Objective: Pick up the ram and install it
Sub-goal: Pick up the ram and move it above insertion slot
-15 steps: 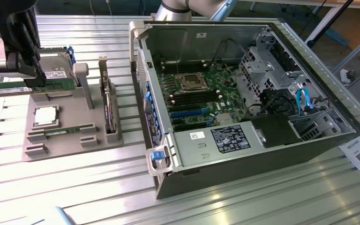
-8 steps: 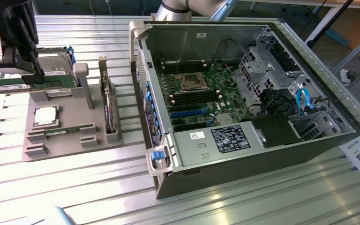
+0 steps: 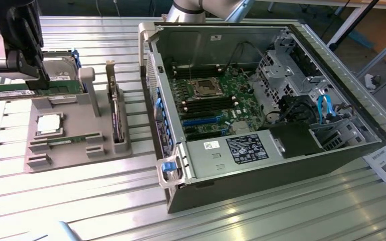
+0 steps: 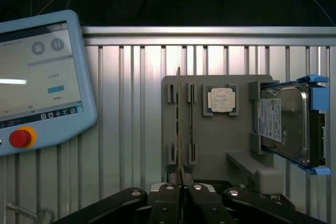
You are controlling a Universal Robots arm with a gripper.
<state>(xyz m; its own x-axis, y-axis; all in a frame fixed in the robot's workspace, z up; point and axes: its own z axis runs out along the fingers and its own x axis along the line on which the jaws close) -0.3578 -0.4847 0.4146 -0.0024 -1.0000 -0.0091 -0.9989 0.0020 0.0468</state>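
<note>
The pincer (image 3: 38, 79) is closed narrowly on the ram (image 3: 25, 92), a slim green stick held level at about nine o'clock in the exterior view. The stick's outer end is cut off by the picture edge, and the pincer's upper body is cropped too. In the wrist view the pincer (image 4: 181, 176) grips the ram (image 4: 179, 119) edge-on, so it reads as a thin line with its chips hidden. It hangs over the gray holder (image 3: 79, 145) and appears lifted clear of the slots, though the angle makes that hard to confirm.

On the holder sit the processor chip (image 3: 50, 124), the expansion card (image 3: 116, 118) on edge at its three o'clock side, and the hard drive (image 3: 62, 70) at twelve o'clock, partly hidden behind the pincer. The open computer case (image 3: 267, 165) lies at three o'clock from the holder on the ribbed counter (image 3: 247, 221), with its motherboard (image 3: 213, 100) partly in shadow. A teach pendant (image 4: 37, 72) is cut off at the wrist view's edge.
</note>
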